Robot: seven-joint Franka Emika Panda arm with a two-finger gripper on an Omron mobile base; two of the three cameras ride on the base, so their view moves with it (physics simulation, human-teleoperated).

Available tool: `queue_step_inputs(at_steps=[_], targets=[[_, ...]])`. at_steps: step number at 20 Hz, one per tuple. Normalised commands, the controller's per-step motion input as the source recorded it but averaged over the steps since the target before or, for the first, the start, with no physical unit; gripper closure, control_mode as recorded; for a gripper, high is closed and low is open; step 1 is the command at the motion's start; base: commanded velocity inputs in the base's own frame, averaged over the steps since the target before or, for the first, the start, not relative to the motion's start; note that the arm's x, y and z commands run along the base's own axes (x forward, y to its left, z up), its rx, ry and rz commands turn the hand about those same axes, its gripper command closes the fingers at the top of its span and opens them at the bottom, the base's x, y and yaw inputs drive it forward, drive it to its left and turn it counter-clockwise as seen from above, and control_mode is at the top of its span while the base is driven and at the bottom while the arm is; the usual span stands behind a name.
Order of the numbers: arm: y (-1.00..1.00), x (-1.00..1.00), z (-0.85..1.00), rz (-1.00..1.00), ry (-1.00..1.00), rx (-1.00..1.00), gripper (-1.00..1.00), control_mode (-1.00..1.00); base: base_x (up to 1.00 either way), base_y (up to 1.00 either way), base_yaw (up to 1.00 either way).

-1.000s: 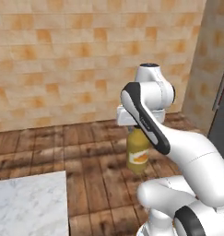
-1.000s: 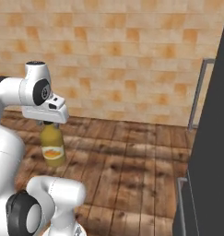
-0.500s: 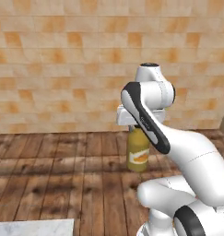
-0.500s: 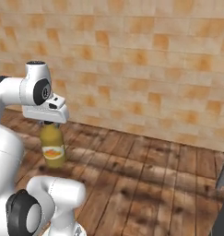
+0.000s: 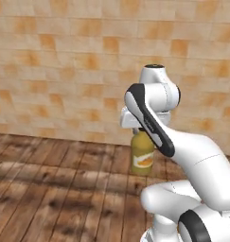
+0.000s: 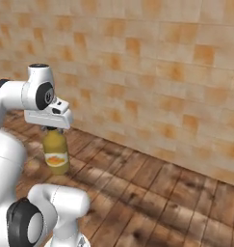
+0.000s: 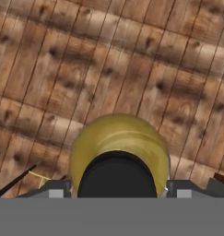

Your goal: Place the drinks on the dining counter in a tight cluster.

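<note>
One of the drinks, a big amber-yellow juice jug with an orange label, hangs upright in the air over the wooden floor. My gripper is shut on its neck from above. From the other side the jug hangs under the gripper at the left. In the hand view I look straight down on the jug's dark cap and its yellow shoulders, with the gripper closed on either side of the cap. The dining counter is out of view.
A tan and orange tiled wall stands across the back of both base views. Brown wooden floor planks stretch in front of it and below the jug.
The whole picture has swung sideways, so the camera has moved. The marble corner has left the left base view and the dark cabinet has left the right base view. The jug stays in the gripper.
</note>
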Motion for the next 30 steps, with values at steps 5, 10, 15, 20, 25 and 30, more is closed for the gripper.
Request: queue_step_inputs(at_steps=[5, 10, 15, 20, 25, 30], targets=[[0.0, 0.0, 0.0, 0.0, 0.0, 0.0, 1.0, 1.0, 0.72, 0.0, 0.44], [0.0, 0.0, 0.0, 0.0, 0.0, 0.0, 1.0, 1.0, 0.6, 0.0, 0.58], [0.0, 0.0, 0.0, 0.0, 0.0, 0.0, 1.0, 1.0, 0.47, 0.0, 0.71], [0.0, 0.0, 0.0, 0.0, 0.0, 0.0, 1.0, 1.0, 0.56, 0.0, 0.62], [0.0, 0.0, 0.0, 0.0, 0.0, 0.0, 1.0, 1.0, 0.7, 0.0, 0.45], [0.0, 0.0, 0.0, 0.0, 0.0, 0.0, 1.0, 1.0, 0.83, 0.0, 0.26]])
